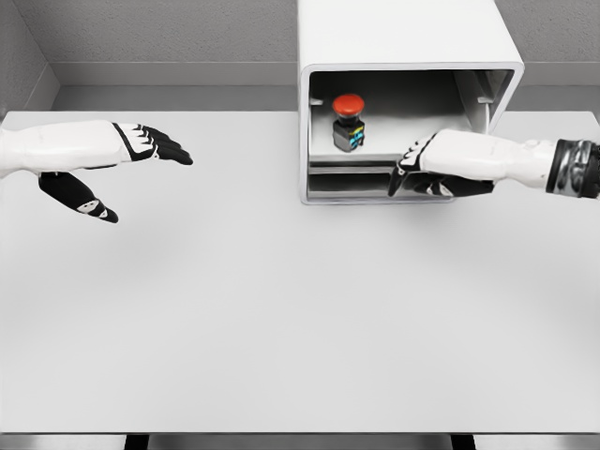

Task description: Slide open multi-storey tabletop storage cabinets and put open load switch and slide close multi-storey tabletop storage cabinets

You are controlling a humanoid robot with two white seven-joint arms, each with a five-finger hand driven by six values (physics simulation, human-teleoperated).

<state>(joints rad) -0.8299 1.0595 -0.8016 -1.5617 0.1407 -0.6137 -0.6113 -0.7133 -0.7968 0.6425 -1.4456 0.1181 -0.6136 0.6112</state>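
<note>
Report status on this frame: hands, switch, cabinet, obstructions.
Left hand open, idle over table. Right hand at cabinet front, grip unclear. Red-button switch upright inside the open compartment. Nothing blocking.

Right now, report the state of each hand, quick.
Left hand: open, fingers spread, holding nothing.
Right hand: at the front of the white tabletop storage cabinet; cannot tell.

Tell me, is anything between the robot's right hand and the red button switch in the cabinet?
No, nothing visible. The switch sits inside the open cabinet, and the right hand is at the cabinet's front, lower and to the switch's right. The left hand hovers far away.
</note>
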